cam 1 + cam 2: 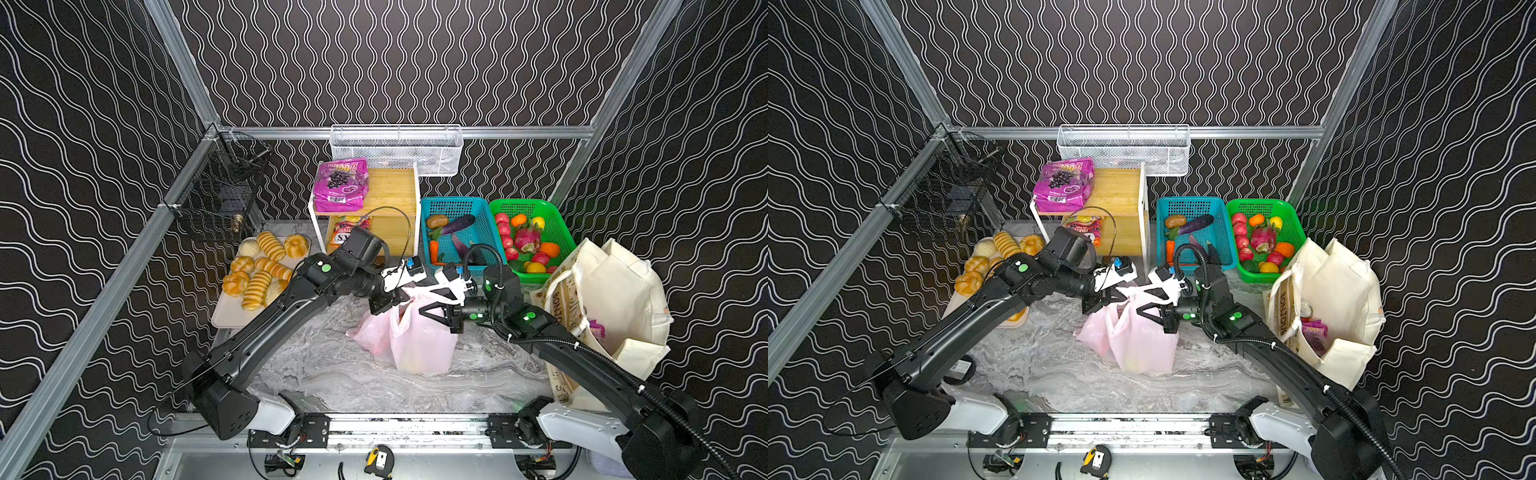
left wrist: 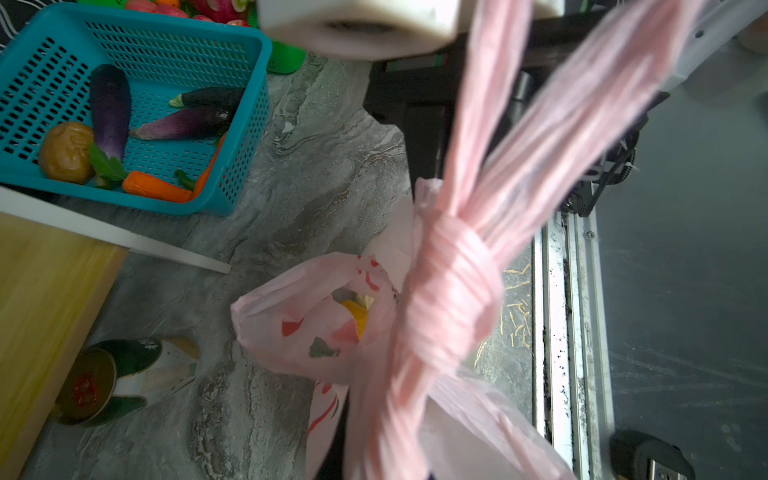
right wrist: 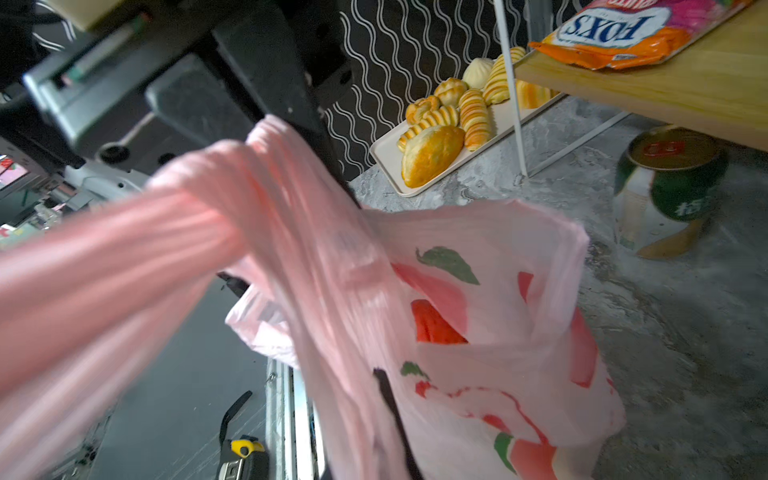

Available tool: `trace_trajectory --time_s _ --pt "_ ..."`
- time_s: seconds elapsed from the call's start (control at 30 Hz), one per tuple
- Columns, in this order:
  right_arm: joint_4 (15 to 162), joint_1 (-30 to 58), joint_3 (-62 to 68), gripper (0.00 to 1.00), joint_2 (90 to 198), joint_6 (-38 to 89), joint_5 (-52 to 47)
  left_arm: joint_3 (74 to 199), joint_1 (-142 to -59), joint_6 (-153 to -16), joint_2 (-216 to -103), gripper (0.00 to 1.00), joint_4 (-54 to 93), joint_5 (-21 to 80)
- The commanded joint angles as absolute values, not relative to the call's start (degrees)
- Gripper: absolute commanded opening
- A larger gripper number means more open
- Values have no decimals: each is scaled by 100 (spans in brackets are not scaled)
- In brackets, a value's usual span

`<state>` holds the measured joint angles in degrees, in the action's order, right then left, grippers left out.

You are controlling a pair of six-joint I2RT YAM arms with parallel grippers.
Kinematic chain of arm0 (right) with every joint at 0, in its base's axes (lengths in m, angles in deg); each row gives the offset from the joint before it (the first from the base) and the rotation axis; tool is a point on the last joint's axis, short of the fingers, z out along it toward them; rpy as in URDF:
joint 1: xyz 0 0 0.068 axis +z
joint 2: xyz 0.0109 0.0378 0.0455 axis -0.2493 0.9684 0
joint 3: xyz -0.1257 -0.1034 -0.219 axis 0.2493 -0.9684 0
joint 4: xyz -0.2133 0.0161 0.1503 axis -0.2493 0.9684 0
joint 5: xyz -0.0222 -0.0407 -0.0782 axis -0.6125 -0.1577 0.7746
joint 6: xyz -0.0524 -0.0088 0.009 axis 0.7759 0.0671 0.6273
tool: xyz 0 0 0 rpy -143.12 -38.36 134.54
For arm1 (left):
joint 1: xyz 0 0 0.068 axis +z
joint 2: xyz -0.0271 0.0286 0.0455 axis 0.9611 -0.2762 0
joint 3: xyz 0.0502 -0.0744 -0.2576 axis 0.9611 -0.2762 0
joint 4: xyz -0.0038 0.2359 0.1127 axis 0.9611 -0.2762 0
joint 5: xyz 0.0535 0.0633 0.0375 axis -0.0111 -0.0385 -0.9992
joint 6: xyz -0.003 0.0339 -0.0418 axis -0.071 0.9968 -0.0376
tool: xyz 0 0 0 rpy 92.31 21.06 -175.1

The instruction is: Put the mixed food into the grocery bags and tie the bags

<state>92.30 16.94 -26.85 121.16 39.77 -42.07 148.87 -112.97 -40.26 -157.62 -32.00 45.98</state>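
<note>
The pink plastic grocery bag [image 1: 415, 340] [image 1: 1142, 345] stands mid-table with food showing faintly through it. Its two handles are crossed into a knot [image 2: 451, 270] above the bag's mouth [image 2: 307, 328]. My left gripper [image 1: 399, 301] [image 1: 1106, 297] is shut on one handle strand. My right gripper [image 1: 428, 309] [image 1: 1144, 311] is shut on the other strand [image 3: 104, 257]. Pink plastic hides both sets of jaws in the wrist views. The cream tote [image 1: 615, 299] [image 1: 1337, 291] stands at the right with a magenta pack [image 1: 1314, 332] inside. A magenta grape pouch [image 1: 340, 185] lies on the wooden shelf.
Behind the bag are a blue basket [image 1: 457, 208] of vegetables and a green basket [image 1: 523, 205] of fruit. A bread tray [image 1: 232, 320] sits at the left. A green-and-white can [image 2: 124, 378] stands under the shelf, and an orange pouch [image 3: 623, 29] lies on its lower board.
</note>
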Motion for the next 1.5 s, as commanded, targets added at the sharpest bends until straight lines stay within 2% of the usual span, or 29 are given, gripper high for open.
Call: trace_trajectory --time_s 0.0,0.17,0.3,0.57,0.63,0.73,0.8,0.87,1.07,1.2,1.27,1.47 --pt "9499 1694 -2558 0 12192 4116 -4844 14607 -11291 -4493 -15491 0 -2046 4330" --pt "9160 1711 -2642 0 12224 3777 -5250 13766 -11333 -5120 -15053 0 -561 4368" --pt "8853 1758 -2672 0 12250 3529 -5168 13163 -11360 -5490 -14912 0 439 4771" --pt "9226 1993 -2538 11 12223 3821 -4684 11883 -11387 -6299 -14595 0 2840 5307" --pt "9374 1993 -2545 24 12152 3930 -4219 11825 -11387 -6399 -14599 0 2973 5579" --pt "9356 1993 -2740 28 11885 4090 -3544 11848 -11387 -6446 -14579 0 2805 5998" --pt "9311 1996 -2837 41 11700 4269 -3506 11725 -11387 -6444 -14506 0 2923 6209" --pt "9161 2000 -2969 49 11451 4395 -3548 11523 -11389 -6616 -14455 0 3317 6365" --pt "9675 1998 -2968 59 10677 5406 -3534 11256 -11383 -6936 -14484 0 3909 6526" --pt "10057 1996 -2888 59 10250 5750 -3314 11214 -11378 -7096 -14536 0 4106 6605" --pt "10238 1993 -2797 55 10079 5881 -2990 11217 -11378 -7128 -14561 0 4110 6651" --pt "9804 1994 -2714 24 9832 5736 -2308 11191 -11378 -7192 -14559 0 4098 6678"
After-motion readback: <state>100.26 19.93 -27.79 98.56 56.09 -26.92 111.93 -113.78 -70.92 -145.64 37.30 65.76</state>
